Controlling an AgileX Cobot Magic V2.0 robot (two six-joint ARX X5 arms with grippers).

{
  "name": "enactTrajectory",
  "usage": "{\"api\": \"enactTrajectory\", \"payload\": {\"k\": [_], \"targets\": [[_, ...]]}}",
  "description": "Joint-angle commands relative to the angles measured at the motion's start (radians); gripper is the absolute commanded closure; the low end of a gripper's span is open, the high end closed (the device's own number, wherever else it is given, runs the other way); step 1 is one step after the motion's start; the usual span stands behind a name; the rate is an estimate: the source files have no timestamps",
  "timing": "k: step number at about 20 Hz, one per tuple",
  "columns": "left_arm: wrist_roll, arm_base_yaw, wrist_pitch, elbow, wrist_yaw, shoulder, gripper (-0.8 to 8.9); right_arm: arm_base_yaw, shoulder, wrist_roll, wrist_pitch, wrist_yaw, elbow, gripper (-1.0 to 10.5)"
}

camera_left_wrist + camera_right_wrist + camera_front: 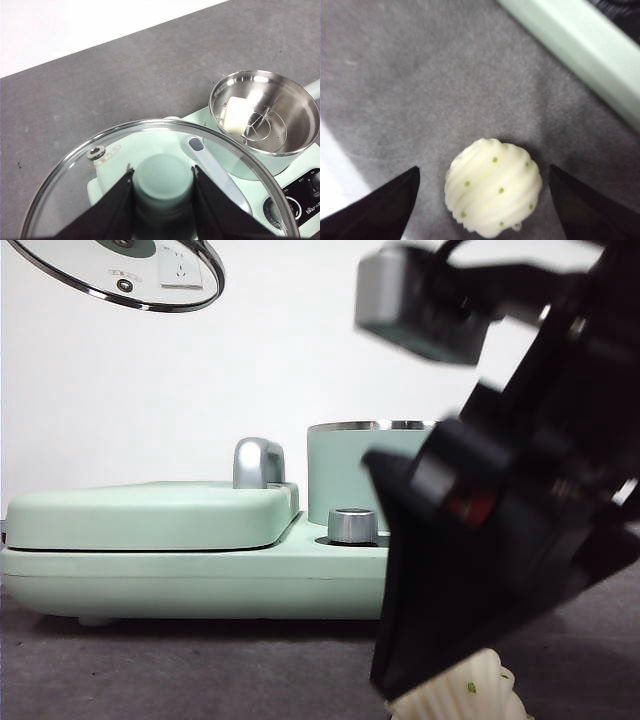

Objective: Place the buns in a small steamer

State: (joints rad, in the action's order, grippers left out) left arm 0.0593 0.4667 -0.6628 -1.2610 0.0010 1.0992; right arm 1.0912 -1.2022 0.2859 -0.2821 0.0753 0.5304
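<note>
right gripper (482,200): jaws spread wide, empty, either side of the ridged bun (492,187), not touching it
ridged bun: on grey table (420,90), nearest the camera, just before the cooker (200,570); ridges run across between the jaws, no clear long axis
handling: likely soft, light, dents easily; take it gently on opposite sides
steamer (260,120): uncovered, upright on the cooker; smooth bun (237,115) lies inside
left gripper (162,185): clamped on lid (75,190) knob, held high
</note>
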Motion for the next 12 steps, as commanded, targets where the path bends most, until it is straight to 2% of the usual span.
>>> {"api": "enactTrajectory", "payload": {"k": [1,2,6,9,12], "targets": [[0.007,0.003,0.024,-0.016,-0.002,-0.003,8.02,0.013,-0.045,0.024,0.028,0.004,0.006,5.4],[0.007,0.003,0.024,-0.016,-0.002,-0.003,8.03,0.013,-0.061,0.033,0.029,0.003,0.006,5.4],[0.007,0.003,0.024,-0.016,-0.002,-0.003,8.02,0.014,-0.084,0.059,0.02,-0.011,0.006,7.2],[0.007,0.003,0.024,-0.016,-0.002,-0.003,8.02,0.014,-0.039,0.083,0.0,-0.048,0.009,7.3],[0.007,0.003,0.024,-0.016,-0.002,-0.003,8.02,0.01,0.053,0.147,-0.146,-0.084,0.054,7.3]]}}
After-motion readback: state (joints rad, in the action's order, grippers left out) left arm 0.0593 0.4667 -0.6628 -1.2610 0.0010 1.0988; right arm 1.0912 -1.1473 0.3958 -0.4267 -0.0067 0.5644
